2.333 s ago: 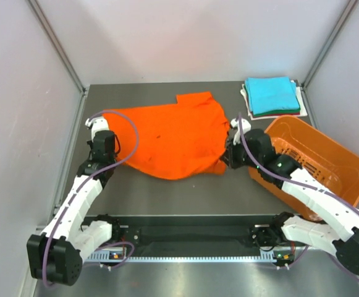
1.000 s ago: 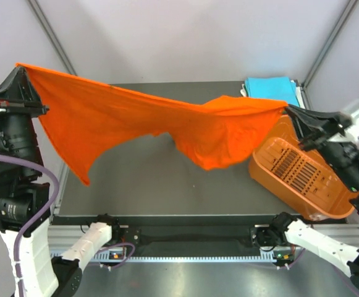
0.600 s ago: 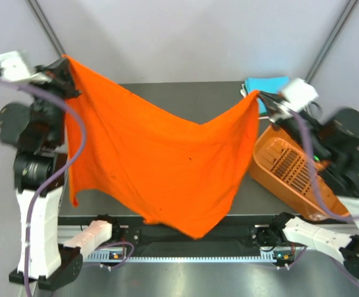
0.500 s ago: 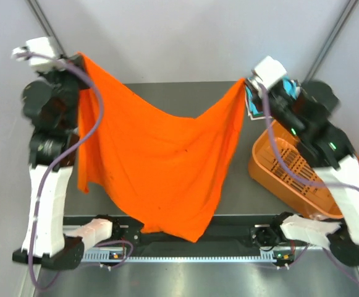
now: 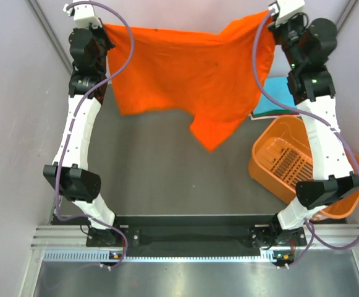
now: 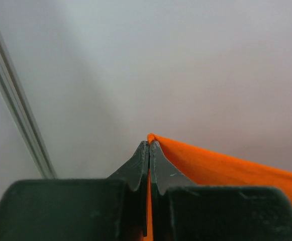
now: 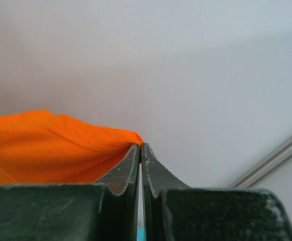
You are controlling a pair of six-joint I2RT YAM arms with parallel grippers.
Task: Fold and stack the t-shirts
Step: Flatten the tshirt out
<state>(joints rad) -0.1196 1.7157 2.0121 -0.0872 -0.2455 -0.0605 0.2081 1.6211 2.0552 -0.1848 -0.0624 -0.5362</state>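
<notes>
Both arms reach up and far from their bases, with the orange shirt [image 5: 185, 68] hanging spread between them above the far end of the desk [image 5: 154, 179]. The left claw [image 5: 102, 26] is pinched tight on the shirt's upper left corner. In the left wrist view, the claw [image 6: 149, 143] has its jaws pressed together with an orange edge [image 6: 226, 170] coming out to one side. The right claw [image 5: 272, 13] is clamped the same way on the upper right corner, and its wrist view shows the claw [image 7: 140, 145] with the cloth [image 7: 45, 145] bunched at the tips. The shirt's lower edge hangs unevenly, with one point drooping lower near the middle. A folded turquoise shirt [image 5: 277, 99] lies at the desk's far right, partly hidden behind the orange one. The basket [image 5: 284, 162] sits tilted at the right, nearer the bases.
</notes>
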